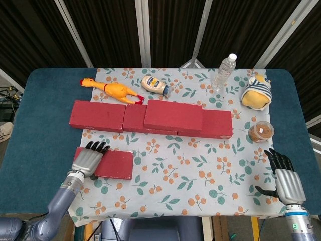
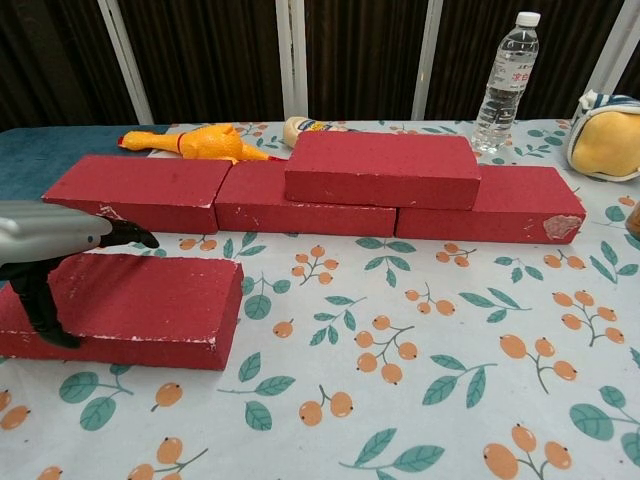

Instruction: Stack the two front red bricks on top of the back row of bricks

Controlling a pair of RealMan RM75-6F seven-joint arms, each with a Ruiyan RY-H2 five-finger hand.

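One red brick [image 1: 116, 164] [image 2: 140, 305] lies flat at the front left of the flowered cloth. My left hand [image 1: 89, 160] [image 2: 50, 236] lies over its left end, fingers stretched out across the top and the thumb hanging down in front of the brick's front face. The brick rests on the cloth. Behind it, the back row is three red bricks end to end [image 1: 98, 115] [image 2: 140, 190], with another red brick [image 1: 173, 116] [image 2: 380, 168] stacked on the middle and right ones. My right hand [image 1: 286, 182] hovers open at the front right, holding nothing.
Behind the row lie a yellow rubber chicken [image 1: 113, 89], a mayonnaise bottle [image 1: 155, 85] and an upright water bottle [image 1: 224, 72]. A striped plush toy [image 1: 257, 93] and a small jar [image 1: 261, 131] stand at the right. The cloth [image 1: 190, 170] covers the blue table.
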